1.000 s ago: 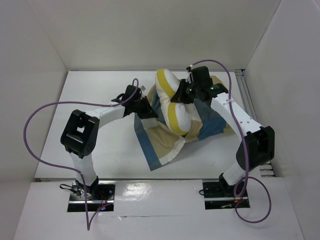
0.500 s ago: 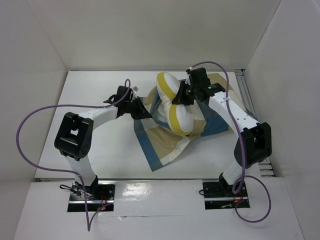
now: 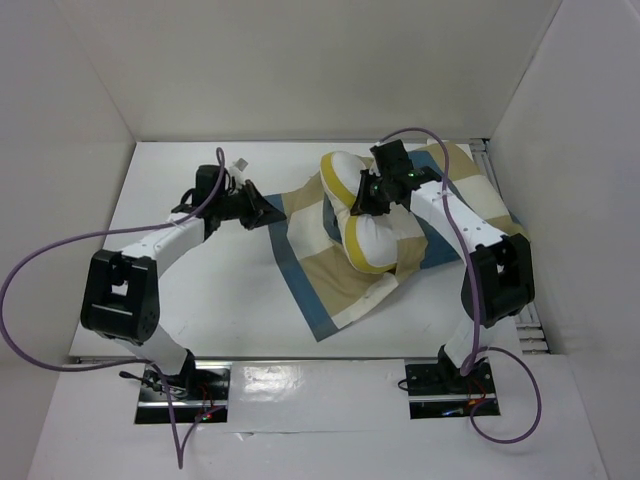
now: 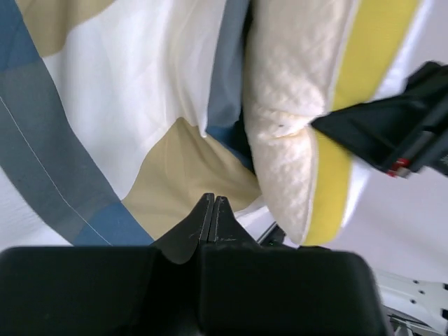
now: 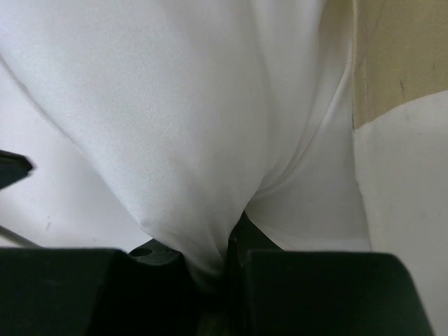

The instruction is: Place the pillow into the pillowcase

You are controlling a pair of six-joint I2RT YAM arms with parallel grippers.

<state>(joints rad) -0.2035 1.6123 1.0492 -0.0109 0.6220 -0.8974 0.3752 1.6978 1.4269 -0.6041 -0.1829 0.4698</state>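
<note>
White on checks: held the pillow (image 3: 368, 238) clamped in the right gripper (image 3: 357, 205) over the pillowcase (image 3: 320, 285); had left gripper (image 3: 267, 212) tips together at its nine o'clock corner

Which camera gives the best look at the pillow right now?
Top external: nearly the whole pillow shows, pinched at its middle. Left wrist catches one quilted, yellow-banded part; right wrist only bunched white fabric close up.
</note>
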